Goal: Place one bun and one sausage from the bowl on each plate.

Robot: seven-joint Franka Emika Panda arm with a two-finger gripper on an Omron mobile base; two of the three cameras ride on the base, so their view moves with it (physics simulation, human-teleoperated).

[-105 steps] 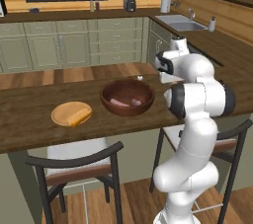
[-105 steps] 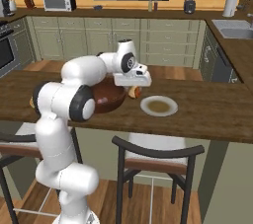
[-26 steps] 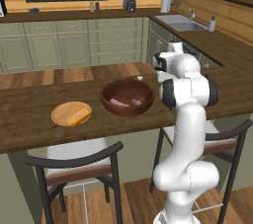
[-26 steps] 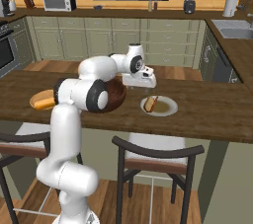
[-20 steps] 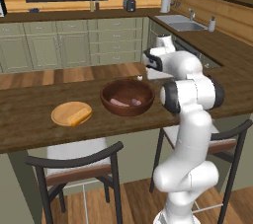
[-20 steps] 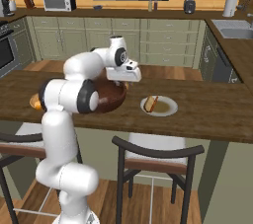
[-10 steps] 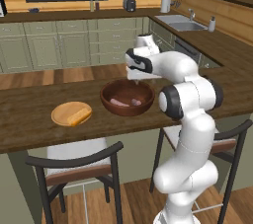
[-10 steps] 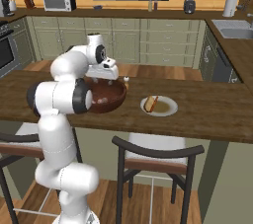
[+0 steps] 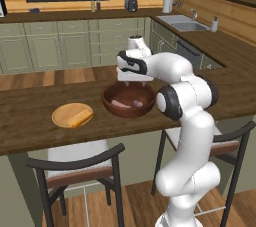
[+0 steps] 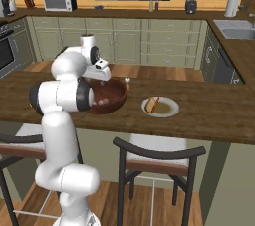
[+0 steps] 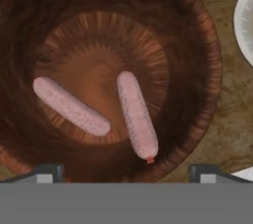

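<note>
Kitchen counter (image 9: 30,121) under my camera: bowl (image 11: 202,85) directly below my gripper (image 11: 126,171), jaws spread wide and empty. Two sausages (image 11: 137,114) lie inside. Tan plate (image 9: 62,116) left of the bowl carries a bun (image 9: 80,118); pale plate (image 10: 172,106) sits right.

Dark grained wooden bowl (image 11: 197,70); 2 sausages (image 11: 137,114), seemingly matt.

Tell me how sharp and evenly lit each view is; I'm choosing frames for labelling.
Hand view: the deep dark reddish-brown wooden bowl is soft-edged, its wall dark, and two pale pink sausages stand out. Left base view: even light, no glare on the brown wooden counter. Right base view: equally even, background cabinets crisp.
</note>
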